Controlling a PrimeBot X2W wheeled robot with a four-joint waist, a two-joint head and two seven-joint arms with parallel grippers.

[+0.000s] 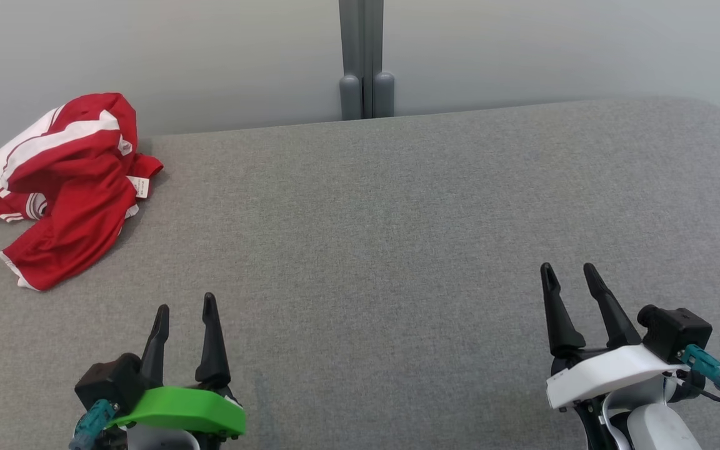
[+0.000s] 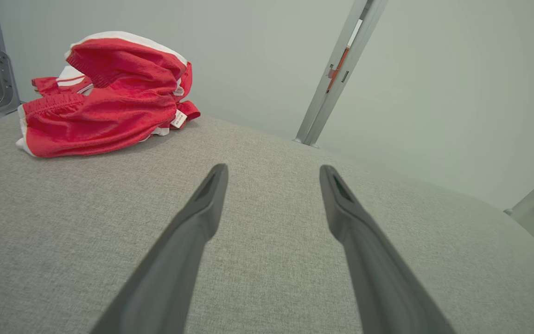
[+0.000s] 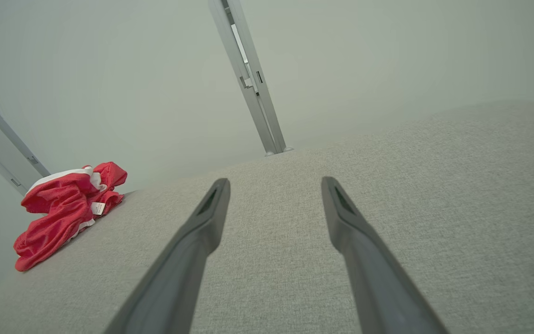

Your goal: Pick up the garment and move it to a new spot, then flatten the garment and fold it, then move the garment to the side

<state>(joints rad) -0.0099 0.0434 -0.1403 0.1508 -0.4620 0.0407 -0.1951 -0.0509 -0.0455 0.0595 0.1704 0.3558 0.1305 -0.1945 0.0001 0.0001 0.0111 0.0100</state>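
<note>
I'm seeing the crumpled red-and-white mesh garment lying upper left on the grey fabric table, while the left gripper and right gripper are hovering spread, holding nothing.

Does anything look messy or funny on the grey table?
Yes. The red and white garment sits scrunched in a heap at the far left corner of the table, not laid flat, with a white label poking out. Nothing else looks odd.

The garment's folds hide its shape; its label print is too small to read
</note>
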